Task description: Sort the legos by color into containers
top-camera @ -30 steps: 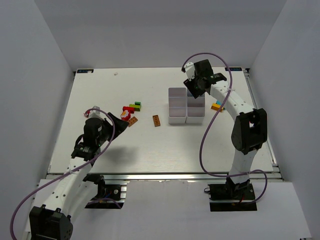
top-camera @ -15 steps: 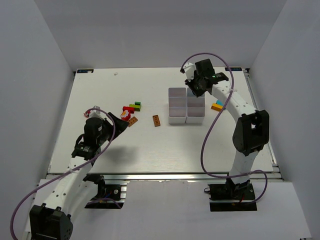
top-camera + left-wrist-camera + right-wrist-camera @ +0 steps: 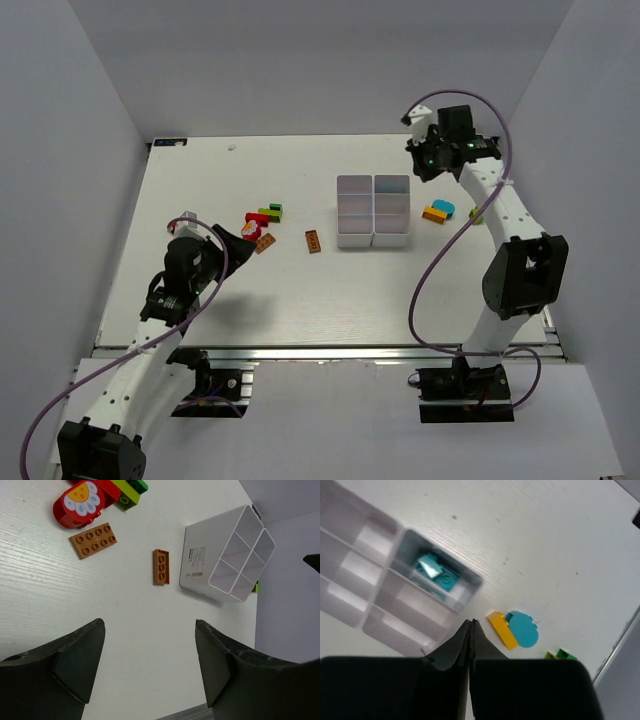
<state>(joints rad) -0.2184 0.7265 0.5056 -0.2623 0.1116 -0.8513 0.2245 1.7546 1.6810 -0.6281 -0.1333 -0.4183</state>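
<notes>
Right jaws swung off tray [image 3: 356, 240], now together; teal lego [image 3: 439, 574] in compartment ahead.

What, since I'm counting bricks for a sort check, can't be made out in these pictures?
- Right wrist view: the teal pieces in one tray compartment are blurred; their number is unclear.
- Right wrist view: green bricks are mostly hidden by the right gripper body.
- Left wrist view: the red flower piece and lime brick are cut by the top edge.
- Top view: walls and distance hide the tray's contents.
</notes>
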